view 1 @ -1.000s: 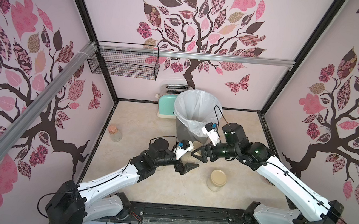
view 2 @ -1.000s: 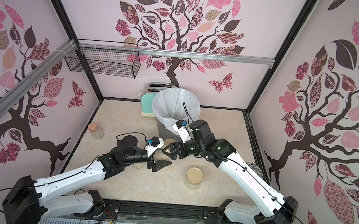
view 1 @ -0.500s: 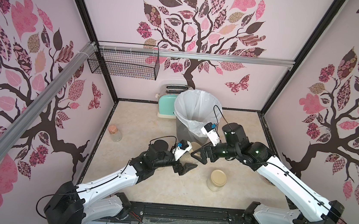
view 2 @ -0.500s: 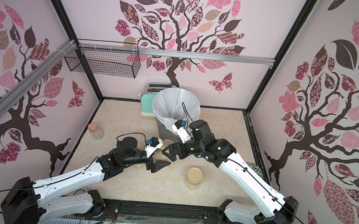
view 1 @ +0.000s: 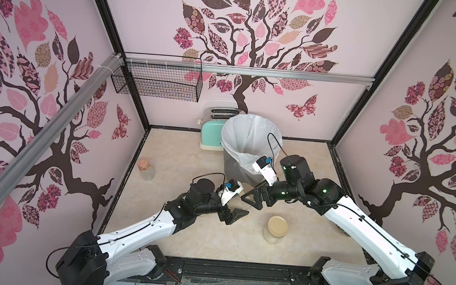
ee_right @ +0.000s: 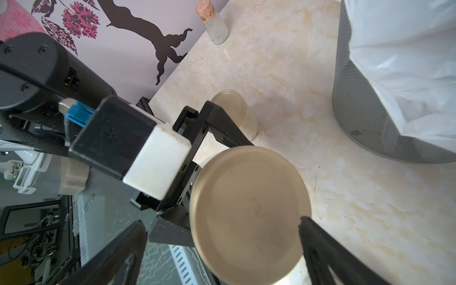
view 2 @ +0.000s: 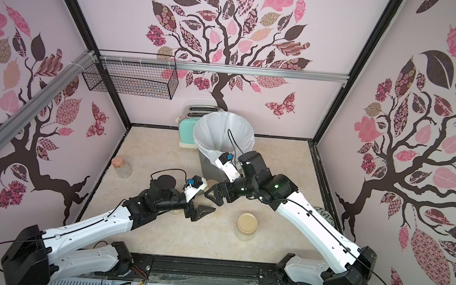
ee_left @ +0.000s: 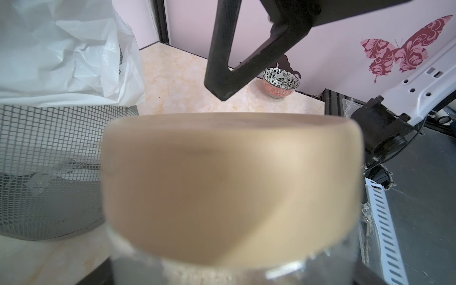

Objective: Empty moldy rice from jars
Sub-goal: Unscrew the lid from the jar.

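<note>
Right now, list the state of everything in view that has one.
Left end effector, shut on held jar.
Right end effector, open over held jar.
Held jar, lidded.
Lone jar, upright, lidded.
Third jar, upright, lidded, rice inside.
Cork bottle, upright, corked.
Bin, upright, lined with a white bag.
Bowl, upright.

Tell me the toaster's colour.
The toaster is mint green, silver on top; clearest in a top view.
</note>
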{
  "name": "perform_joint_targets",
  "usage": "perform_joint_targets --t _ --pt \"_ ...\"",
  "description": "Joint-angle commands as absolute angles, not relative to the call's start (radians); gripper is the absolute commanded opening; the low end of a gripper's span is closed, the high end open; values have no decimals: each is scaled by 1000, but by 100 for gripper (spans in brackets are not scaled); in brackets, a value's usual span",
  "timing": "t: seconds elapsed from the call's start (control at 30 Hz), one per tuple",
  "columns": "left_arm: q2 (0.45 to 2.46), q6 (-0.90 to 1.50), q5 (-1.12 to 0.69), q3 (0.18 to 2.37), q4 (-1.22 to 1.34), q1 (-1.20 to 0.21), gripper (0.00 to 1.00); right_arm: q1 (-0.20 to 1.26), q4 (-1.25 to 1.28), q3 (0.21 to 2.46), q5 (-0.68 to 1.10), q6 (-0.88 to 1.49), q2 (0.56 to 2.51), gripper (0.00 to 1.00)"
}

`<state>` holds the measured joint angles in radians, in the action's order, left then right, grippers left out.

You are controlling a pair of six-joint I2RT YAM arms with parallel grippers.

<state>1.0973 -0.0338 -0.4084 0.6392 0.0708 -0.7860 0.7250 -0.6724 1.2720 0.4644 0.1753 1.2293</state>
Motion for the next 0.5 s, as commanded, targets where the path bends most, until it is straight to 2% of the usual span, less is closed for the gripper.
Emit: perform_joint_targets --t 0.0,0.17,0.47 --pt "1070 -41 -419 672 135 -783 70 730 -689 1278 464 155 1229 99" --pt "1059 -43 -420 668 131 -784 70 730 -693 1278 411 160 1230 99" --pt "1052 -46 -419 671 130 -784 70 730 -673 1269 456 164 1241 99"
